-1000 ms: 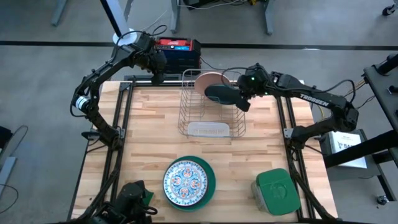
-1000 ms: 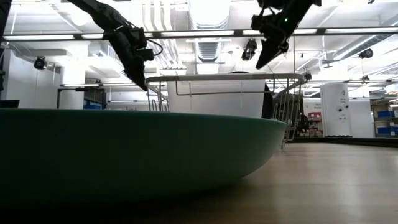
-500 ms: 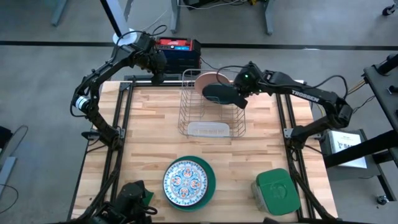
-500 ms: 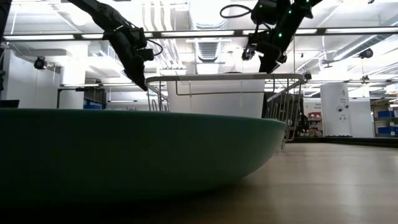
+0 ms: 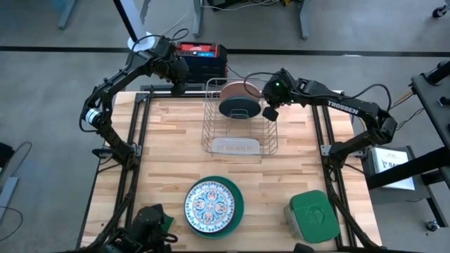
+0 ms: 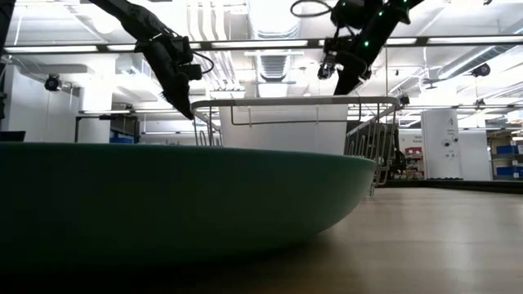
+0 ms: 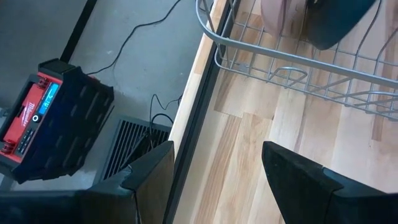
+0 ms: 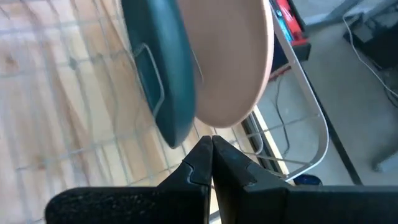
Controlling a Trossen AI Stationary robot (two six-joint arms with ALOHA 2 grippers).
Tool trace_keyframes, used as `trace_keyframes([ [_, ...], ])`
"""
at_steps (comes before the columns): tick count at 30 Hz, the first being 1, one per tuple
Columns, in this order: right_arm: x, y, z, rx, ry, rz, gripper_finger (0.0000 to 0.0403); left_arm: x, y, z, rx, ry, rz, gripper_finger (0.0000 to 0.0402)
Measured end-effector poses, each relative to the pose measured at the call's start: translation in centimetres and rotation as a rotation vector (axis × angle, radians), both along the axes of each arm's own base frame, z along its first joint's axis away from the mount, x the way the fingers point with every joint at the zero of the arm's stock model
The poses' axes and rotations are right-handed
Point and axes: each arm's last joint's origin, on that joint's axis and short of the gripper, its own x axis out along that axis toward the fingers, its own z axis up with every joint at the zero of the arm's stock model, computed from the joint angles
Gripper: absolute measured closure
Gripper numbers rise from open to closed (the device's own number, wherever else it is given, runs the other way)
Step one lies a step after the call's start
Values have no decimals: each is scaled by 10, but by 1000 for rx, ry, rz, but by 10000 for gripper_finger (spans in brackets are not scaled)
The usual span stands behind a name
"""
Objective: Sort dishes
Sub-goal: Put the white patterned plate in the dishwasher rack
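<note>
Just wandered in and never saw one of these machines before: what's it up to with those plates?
A two-armed robot is sorting dishes into a wire rack. A salmon-pink plate and a dark teal plate already stand on edge in it. The right gripper sits shut beside the dark teal plate, not holding it. The left gripper waits open at the table's far edge. The patterned white plate lies on a teal-green plate near the front, not racked yet.
</note>
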Motion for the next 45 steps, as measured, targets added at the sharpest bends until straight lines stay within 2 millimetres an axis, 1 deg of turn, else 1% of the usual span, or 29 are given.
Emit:
trace_keyframes([
  [4, -6, 4, 16, -42, -46, 2, 403, 0, 0, 0, 1, 0, -1, 169],
  [8, -10, 5, 37, -142, -169, 37, 403, 3, -1, 9, 21, -15, -6, 169],
  [10, -11, 7, 40, -148, -218, 96, 403, 3, -7, 16, 11, -14, -13, 169],
  [12, -12, 8, 38, -143, -222, 118, 403, 3, -16, 26, -8, -40, -41, 169],
  [17, -13, 9, 33, -144, -197, 106, 403, 8, -54, 44, -117, -133, -162, 169],
  [19, -11, 11, 32, -144, -195, 113, 403, 15, -69, 50, -144, -159, -201, 169],
  [22, -9, 21, 30, -141, -194, 157, 403, 31, -90, 53, -171, -158, -219, 169],
  [27, -4, 47, 26, -137, -177, 265, 403, 58, -131, 49, -186, -67, -326, 169],
  [30, -2, 64, 24, -117, -194, 317, 403, 69, -155, 48, -224, -40, -361, 169],
  [34, -2, 89, 15, -71, -193, 378, 403, 82, -185, 44, -274, -21, -399, 169],
  [40, -11, 125, 12, 0, -195, 464, 403, 92, -226, 31, -329, 70, -330, 169],
  [45, -20, 148, 15, 60, -241, 496, 403, 96, -262, 27, -342, 121, -264, 169],
])
